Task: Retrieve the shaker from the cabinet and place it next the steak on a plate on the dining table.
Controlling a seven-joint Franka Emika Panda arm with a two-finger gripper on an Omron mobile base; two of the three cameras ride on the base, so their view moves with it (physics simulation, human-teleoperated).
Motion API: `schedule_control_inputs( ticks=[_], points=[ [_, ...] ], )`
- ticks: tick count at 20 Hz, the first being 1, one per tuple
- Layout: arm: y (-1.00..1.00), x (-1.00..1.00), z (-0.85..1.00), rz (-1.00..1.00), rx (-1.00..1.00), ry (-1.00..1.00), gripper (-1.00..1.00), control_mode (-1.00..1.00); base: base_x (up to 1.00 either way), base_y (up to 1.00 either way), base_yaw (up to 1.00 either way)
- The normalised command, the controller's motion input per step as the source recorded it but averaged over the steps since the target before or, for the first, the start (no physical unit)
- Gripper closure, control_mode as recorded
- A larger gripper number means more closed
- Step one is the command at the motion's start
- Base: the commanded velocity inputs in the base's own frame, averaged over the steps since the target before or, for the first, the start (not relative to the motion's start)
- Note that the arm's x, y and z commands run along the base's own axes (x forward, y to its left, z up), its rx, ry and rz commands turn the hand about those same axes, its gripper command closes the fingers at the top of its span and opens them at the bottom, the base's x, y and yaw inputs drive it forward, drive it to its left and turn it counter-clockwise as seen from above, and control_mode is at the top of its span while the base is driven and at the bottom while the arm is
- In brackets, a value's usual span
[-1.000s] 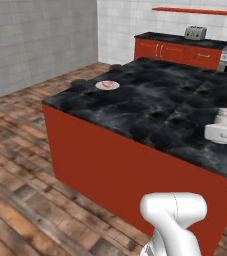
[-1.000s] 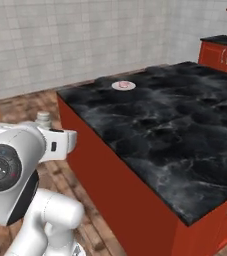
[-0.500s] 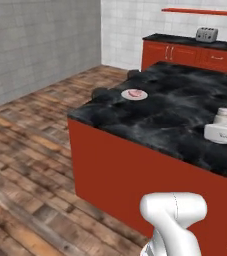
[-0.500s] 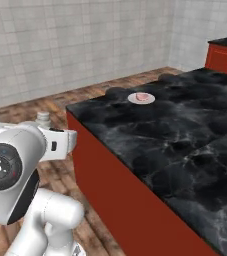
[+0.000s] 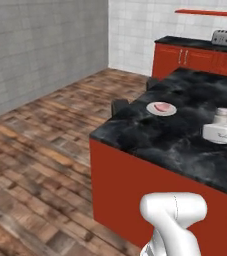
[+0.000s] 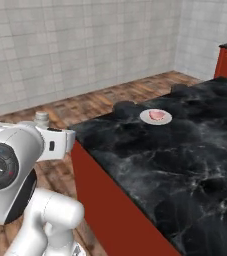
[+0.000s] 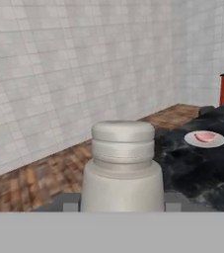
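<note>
My gripper [image 7: 122, 203] is shut on the shaker [image 7: 122, 168], a small grey cylinder with a lighter rounded cap, held upright. From the left base view the shaker [image 5: 222, 115] stands above the white hand [image 5: 224, 133] over the dining table [image 5: 185, 145]. From the right base view its cap [image 6: 41, 119] rises over the hand, left of the table's corner. The steak [image 5: 161, 106] lies on the small white plate [image 5: 161, 109] near the table's far corner, well ahead of the shaker. Plate [image 6: 155, 117] and steak [image 7: 205, 136] also show elsewhere. Red cabinets are in view.
Two dark stool tops [image 5: 119, 105] [image 5: 152, 82] stand against the table's left edge near the plate. Red base counters with a toaster [image 5: 223, 36] line the back wall. Wooden floor [image 5: 40, 150] lies open to the left.
The whole picture has shifted as the base drove: the table's corner and the plate now sit further right and nearer. The shaker stays held in the gripper.
</note>
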Motion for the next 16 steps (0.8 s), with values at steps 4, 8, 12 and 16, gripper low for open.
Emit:
schedule_control_inputs(
  ticks=[4, 8, 12, 16],
  points=[
    [0.00, 0.00, 0.00, 0.00, 0.00, 0.00, 1.00, 1.00, 1.00, -0.38, -0.14],
    [0.00, 0.00, 0.00, 0.00, 0.00, 0.00, 1.00, 1.00, 0.85, -0.54, -0.26],
    [0.00, 0.00, 0.00, 0.00, 0.00, 0.00, 1.00, 1.00, 0.84, 0.16, -0.48],
    [0.00, 0.00, 0.00, 0.00, 0.00, 0.00, 1.00, 1.00, 0.91, 0.73, -0.60]
  ],
)
